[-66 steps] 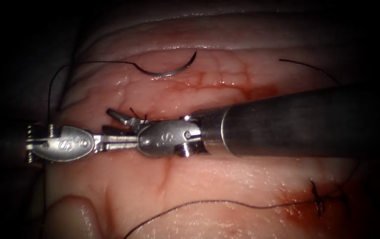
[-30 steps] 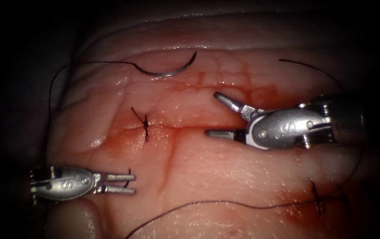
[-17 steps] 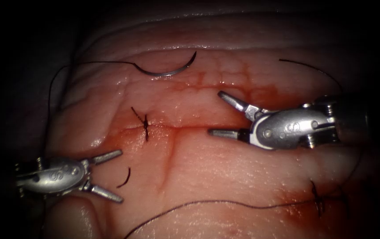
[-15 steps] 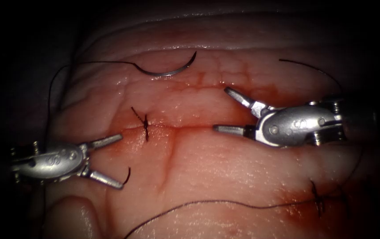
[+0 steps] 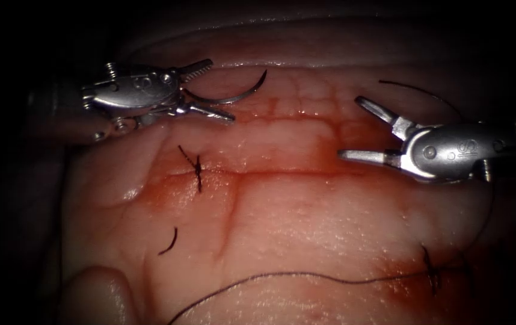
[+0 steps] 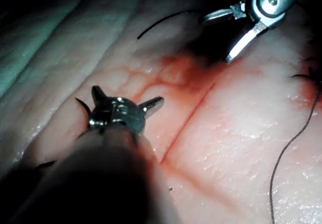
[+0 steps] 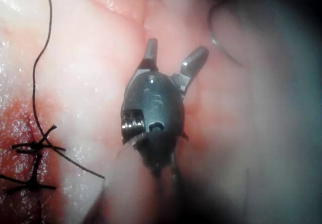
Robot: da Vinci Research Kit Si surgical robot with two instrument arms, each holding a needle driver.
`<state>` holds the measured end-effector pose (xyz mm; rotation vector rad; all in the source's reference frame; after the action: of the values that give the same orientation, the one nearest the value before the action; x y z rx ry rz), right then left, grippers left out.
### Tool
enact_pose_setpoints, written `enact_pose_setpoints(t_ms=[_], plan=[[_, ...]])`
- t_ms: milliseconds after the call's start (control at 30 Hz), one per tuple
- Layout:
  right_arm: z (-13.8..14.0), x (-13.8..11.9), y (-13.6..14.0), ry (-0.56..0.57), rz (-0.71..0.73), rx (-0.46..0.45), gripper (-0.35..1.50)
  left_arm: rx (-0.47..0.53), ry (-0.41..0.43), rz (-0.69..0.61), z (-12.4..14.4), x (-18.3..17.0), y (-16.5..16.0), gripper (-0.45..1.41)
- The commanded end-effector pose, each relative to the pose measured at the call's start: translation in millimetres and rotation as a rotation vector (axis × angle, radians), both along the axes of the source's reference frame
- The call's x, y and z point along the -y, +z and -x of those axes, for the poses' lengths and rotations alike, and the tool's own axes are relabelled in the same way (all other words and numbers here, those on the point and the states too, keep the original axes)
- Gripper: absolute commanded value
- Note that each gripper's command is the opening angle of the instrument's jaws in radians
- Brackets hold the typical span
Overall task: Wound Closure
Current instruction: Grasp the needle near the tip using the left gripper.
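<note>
The tissue (image 5: 306,222) is shown glistening, with red fluid (image 5: 258,174) spread along the cut (image 5: 282,173). The needle (image 5: 225,96) is seen lying free on the tissue above the cut, not driven in, with thread (image 5: 132,85) trailing from its left end. The left tool (image 5: 210,90) is seen at the needle with jaws spread around its left part, one above and one below the curve; nothing is gripped. The right tool (image 5: 349,129) is held just above the cut's right end, jaws wide apart and empty. A knot (image 5: 196,171) is tied across the cut's left part. A cut end (image 5: 169,242) lies below the knot. A second knot (image 5: 432,271) is seen well below the cut's right end, with a long strand (image 5: 294,275) running left from it.
</note>
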<state>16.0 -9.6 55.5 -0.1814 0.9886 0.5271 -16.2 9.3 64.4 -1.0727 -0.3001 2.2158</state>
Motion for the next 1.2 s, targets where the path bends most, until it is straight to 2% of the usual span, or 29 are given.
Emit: enact_pose_setpoints(t_ms=[33, 133, 333, 500, 633, 767, 967, 1100, 1200], plan=[[-0.4, 0.4, 0.5, 0.001, -0.010, 0.005, 1.11, -0.009, 0.021, -0.012, 1.2, -0.4, 1.1, 0.64], [0.0, 0.5, 0.5, 0.012, -0.032, 0.006, 1.14, -0.069, 0.093, -0.060, 3.3, -1.2, 3.1, 0.66], [0.0, 0.8, 0.6, 0.006, -0.053, 0.011, 1.13, -0.132, 0.137, -0.094, 5.4, -2.3, 5.7, 0.66], [-0.1, 1.1, 0.8, 0.004, -0.057, 0.015, 1.08, -0.213, 0.166, -0.132, 5.3, -3.7, 8.4, 0.66], [-0.2, 1.2, 1.0, 0.007, -0.067, 0.015, 1.04, -0.261, 0.159, -0.183, 4.8, -4.4, 10.2, 0.61], [-0.4, 1.4, 1.3, 0.003, -0.068, 0.022, 1.04, -0.326, 0.186, -0.259, 4.7, -3.7, 12.3, 0.58], [-0.7, 1.6, 1.5, 0.002, -0.069, 0.027, 1.04, -0.345, 0.215, -0.314, 5.3, -2.7, 14.2, 0.46], [-0.7, 1.6, 1.5, 0.002, -0.069, 0.027, 1.03, -0.341, 0.220, -0.327, 5.4, -2.5, 15.1, 0.22], [-0.7, 1.6, 1.5, 0.003, -0.069, 0.027, 1.01, -0.342, 0.232, -0.330, 5.0, -2.8, 15.3, -0.28]])
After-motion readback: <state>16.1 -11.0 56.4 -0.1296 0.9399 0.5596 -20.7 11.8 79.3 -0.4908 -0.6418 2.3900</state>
